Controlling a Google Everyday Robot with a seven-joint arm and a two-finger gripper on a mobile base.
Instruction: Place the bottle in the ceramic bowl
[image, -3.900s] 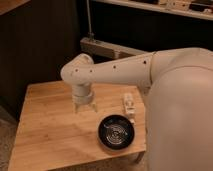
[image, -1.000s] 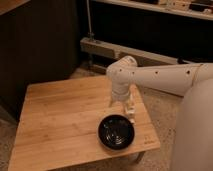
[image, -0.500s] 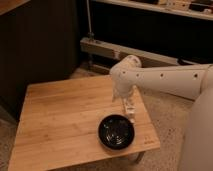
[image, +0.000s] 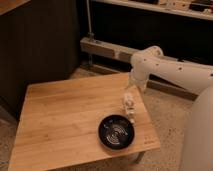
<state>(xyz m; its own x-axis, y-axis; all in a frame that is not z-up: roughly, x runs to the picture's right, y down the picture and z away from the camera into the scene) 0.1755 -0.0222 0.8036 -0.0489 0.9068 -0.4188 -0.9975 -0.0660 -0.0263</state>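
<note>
The bottle (image: 129, 107) is small and whitish with a tan band. It lies on the wooden table (image: 65, 115) near the right edge, just behind the ceramic bowl (image: 116, 132). The bowl is round, glossy black with pale rings inside, has nothing in it, and sits at the table's front right. My gripper (image: 129, 94) hangs from the white arm (image: 165, 70) and points down right above the far end of the bottle. It does not touch the bottle.
The table's right edge runs close beside the bottle and bowl. A dark cabinet wall stands behind the table at the left. A low metal rail (image: 107, 49) and dark shelving are at the back. The floor is speckled.
The arm has swung from the table's left-middle to the right side. Over the last second the gripper shifted a little right and back, ending above the bottle. Bottle and bowl have not moved.
</note>
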